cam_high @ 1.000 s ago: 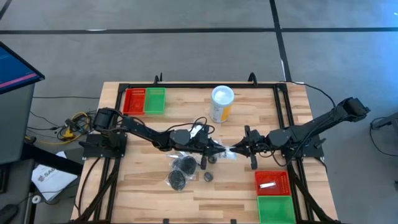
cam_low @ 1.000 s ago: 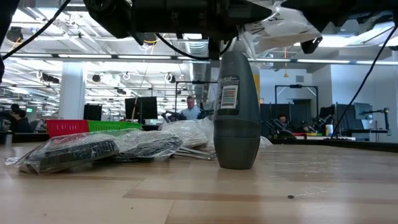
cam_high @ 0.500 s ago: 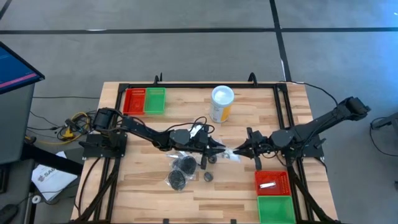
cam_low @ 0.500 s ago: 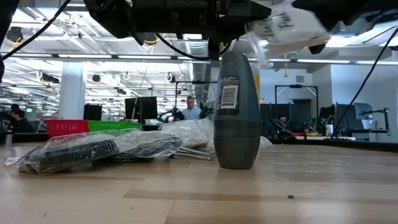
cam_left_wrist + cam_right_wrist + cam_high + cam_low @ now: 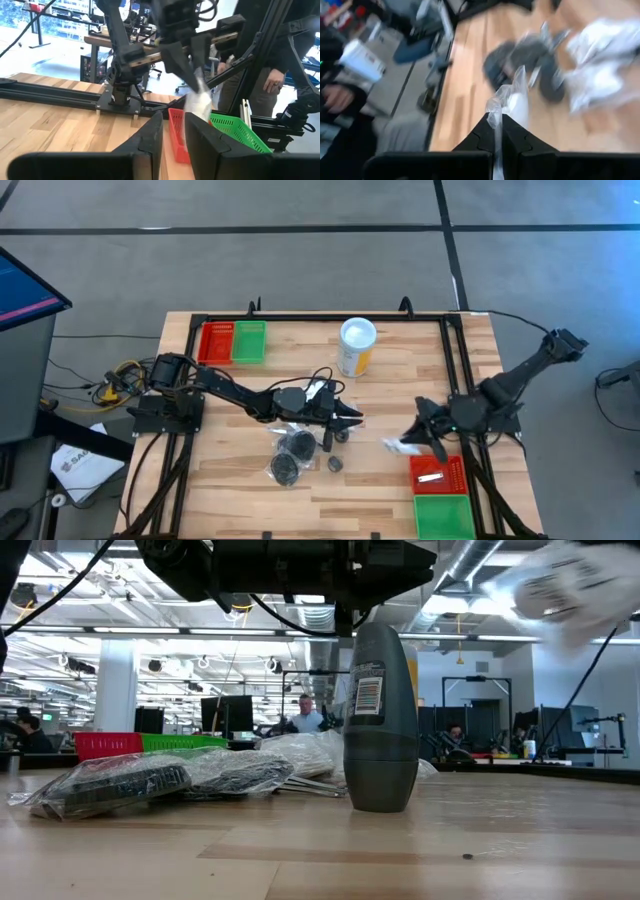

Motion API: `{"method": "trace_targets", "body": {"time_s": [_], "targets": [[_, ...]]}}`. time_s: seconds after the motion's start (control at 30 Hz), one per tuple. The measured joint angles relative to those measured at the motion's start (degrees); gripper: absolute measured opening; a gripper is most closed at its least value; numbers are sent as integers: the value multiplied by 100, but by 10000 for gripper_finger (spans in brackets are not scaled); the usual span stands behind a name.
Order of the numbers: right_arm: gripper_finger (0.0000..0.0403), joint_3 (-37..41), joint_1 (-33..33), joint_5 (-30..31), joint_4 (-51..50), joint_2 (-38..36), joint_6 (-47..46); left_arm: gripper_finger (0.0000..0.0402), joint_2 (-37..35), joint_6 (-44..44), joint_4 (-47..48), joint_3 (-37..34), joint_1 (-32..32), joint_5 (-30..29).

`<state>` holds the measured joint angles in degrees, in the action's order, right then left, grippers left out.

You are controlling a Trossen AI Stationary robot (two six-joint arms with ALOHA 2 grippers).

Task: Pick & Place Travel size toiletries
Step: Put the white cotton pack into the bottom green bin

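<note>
A: Start with the surface (image 5: 230, 480). What's on it?

B: The yellow canister (image 5: 356, 346) stands at the far side, well apart from the action. A pair of red and green bins (image 5: 439, 492) sits at the right arm's near corner, another pair (image 5: 233, 342) at the far left. The rest of the toiletries (image 5: 298, 448) lie in a heap mid-surface, with the small dark bottle (image 5: 379, 720) upright beside them.

A: And the arms?

B: The right gripper (image 5: 422, 437) hangs just beside the red bin, its fingers pinched together on the plastic wrap of a white packet (image 5: 512, 102). The left gripper (image 5: 345, 418) hovers over the heap, its fingers (image 5: 152, 137) slightly apart and holding nothing.

A: What could go wrong?

B: The hold is only on thin film, I'd judge, so the packet dangles. A quick swing could tear it loose, dropping it short of the bin, or it could catch the bin's rim. Released off-centre, it might land in the green half. The left arm, reaching down, could topple the bottle.
</note>
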<state>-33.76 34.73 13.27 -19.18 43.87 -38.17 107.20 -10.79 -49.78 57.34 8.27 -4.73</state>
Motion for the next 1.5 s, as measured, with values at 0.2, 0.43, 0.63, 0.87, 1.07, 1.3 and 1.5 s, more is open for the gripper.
{"method": "trace_targets", "body": {"time_s": [0.2, 0.43, 0.63, 0.87, 1.07, 1.3, 1.5], "targets": [[0, -490, 785, -192, -1123, 193, -1051, 72, 0, -2, 0, 0, 0, 2], [0, -797, 1703, -491, -1407, 584, -2178, 72, 0, -2, -9, -2, 0, 2], [0, -927, 2343, -592, -1527, 898, -3309, 72, 0, -22, -15, -2, 0, 4], [0, -927, 3095, -598, -1441, 1251, -4678, 72, 0, -22, -30, -2, 2, 4], [0, -927, 3533, -596, -1184, 1559, -5730, 72, 0, -22, -48, -2, 2, 7], [0, -927, 3694, -594, -744, 1992, -6235, 72, 0, -24, -46, -2, 2, 7], [0, -927, 3632, -567, -522, 2299, -6359, 72, 0, -24, -46, -2, 2, 7]]}}
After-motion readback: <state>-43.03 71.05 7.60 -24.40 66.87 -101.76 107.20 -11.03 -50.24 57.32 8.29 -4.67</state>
